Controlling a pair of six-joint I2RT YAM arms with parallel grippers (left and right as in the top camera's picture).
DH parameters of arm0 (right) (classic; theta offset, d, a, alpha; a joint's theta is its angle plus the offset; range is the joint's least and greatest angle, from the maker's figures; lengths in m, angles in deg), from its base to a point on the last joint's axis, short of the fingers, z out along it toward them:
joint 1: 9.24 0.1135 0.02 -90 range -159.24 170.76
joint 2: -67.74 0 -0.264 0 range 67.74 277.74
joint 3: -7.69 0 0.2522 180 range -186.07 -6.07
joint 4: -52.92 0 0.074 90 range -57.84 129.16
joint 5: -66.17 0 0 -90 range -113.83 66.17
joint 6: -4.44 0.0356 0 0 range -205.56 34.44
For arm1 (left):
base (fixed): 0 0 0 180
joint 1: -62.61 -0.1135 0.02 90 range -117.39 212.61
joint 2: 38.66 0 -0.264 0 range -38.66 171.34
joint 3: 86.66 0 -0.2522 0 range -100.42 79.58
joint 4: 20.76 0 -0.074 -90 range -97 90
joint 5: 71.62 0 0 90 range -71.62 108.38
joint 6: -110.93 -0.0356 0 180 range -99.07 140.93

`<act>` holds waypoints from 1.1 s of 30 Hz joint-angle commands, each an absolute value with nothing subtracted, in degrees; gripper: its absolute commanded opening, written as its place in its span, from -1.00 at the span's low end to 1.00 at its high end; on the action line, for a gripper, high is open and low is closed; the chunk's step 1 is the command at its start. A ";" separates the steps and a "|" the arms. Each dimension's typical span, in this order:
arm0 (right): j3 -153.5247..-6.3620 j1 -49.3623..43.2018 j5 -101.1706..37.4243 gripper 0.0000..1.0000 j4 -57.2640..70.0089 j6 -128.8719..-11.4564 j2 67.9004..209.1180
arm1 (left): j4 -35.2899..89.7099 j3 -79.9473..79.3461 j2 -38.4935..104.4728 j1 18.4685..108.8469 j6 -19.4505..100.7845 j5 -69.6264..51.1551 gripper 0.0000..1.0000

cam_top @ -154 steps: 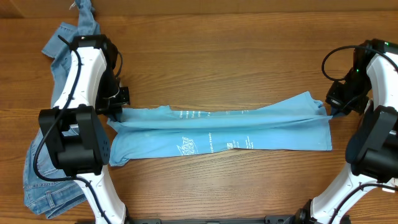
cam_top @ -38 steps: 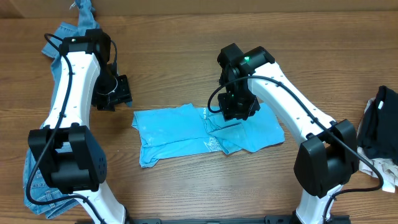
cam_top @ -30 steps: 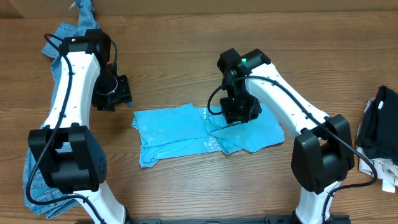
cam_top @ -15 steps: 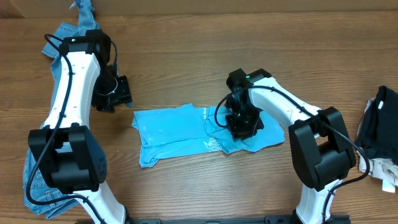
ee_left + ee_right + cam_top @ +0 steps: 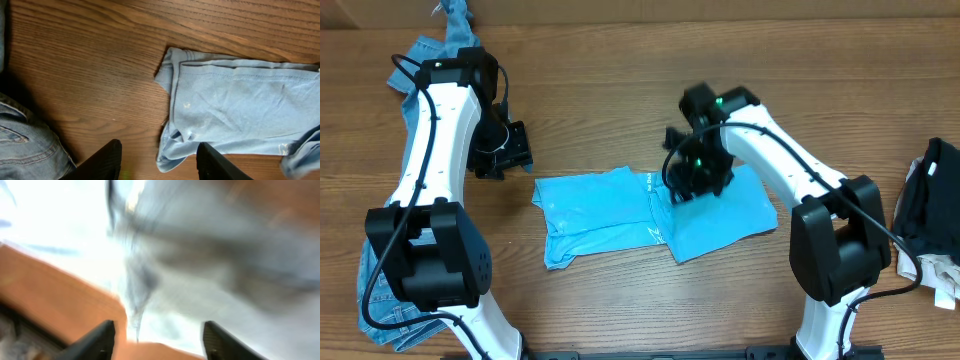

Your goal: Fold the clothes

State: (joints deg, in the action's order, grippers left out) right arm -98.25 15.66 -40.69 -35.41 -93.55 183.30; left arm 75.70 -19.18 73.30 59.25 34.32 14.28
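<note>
1. Over the shirt's (image 5: 600, 215) middle, my right gripper (image 5: 161, 339) had lifted off the fold with its fingers partly open; the blurred wrist view showed nothing held.
2. Its right flap lay flatter than a moment before.
3. My left gripper (image 5: 157, 162) hung open and empty beside the shirt's left edge.
4. The wooden table (image 5: 620, 80) held jeans (image 5: 420, 60) on the left and dark cloth (image 5: 932, 195) on the right.

Bears on its wooden tabletop (image 5: 620, 110) a folded blue T-shirt (image 5: 600, 215) mid-table, jeans (image 5: 420, 65) along the left edge, dark cloth (image 5: 930, 195) far right.
</note>
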 commanded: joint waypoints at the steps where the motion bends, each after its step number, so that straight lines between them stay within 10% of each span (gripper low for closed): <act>1: -100.52 15.77 -35.47 0.37 -33.29 -88.26 183.17 | 75.68 -19.21 72.23 59.69 34.25 13.85 0.04; 23: -99.65 22.26 -31.38 0.46 -27.34 -80.96 191.98 | 75.61 -19.21 72.23 59.65 34.21 13.87 0.04; 28: -99.56 22.18 -31.34 -0.82 -26.69 -79.52 192.16 | 75.44 -19.21 72.23 59.63 34.19 13.87 0.04; 33: -101.02 22.13 -30.33 -0.92 -28.54 -79.52 191.76 | 75.42 -19.21 72.23 59.65 34.19 13.89 0.05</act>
State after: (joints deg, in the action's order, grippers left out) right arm -99.76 22.28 -31.08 -27.39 -79.80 192.03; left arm 75.59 -19.18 73.30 59.25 34.32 14.28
